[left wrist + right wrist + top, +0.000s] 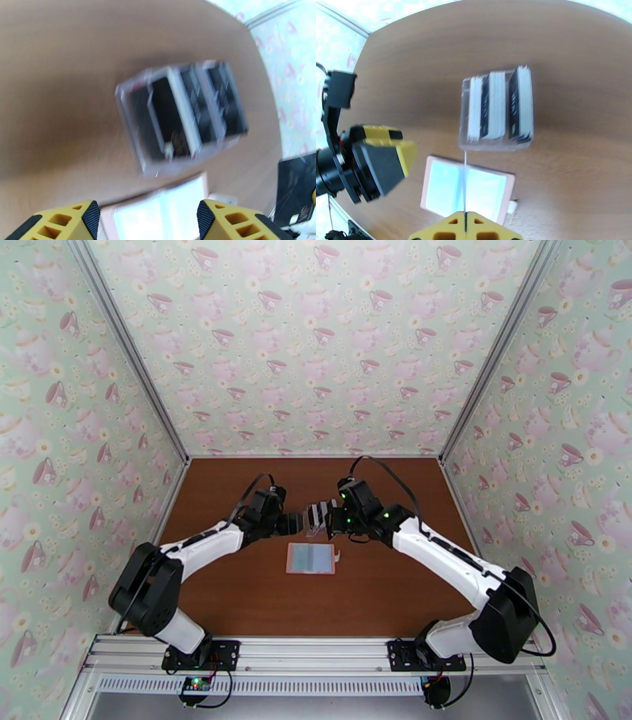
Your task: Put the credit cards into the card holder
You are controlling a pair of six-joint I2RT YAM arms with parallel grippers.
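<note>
Our right tool (465, 217) is clenched on a thin card (465, 181), which shows edge-on over the wallet (442, 185) in our wrist view. The wallet lies open on the desk (237, 587), just beside the rack (497, 144) that holds more cards (491, 104). Our left tool (147, 223) hangs released near the rack, gripping nothing.

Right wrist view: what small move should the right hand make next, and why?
Probably lower the right hand toward the open card holder: it is shut on a thin card, seen edge-on above the holder's pockets, not yet in one.
</note>
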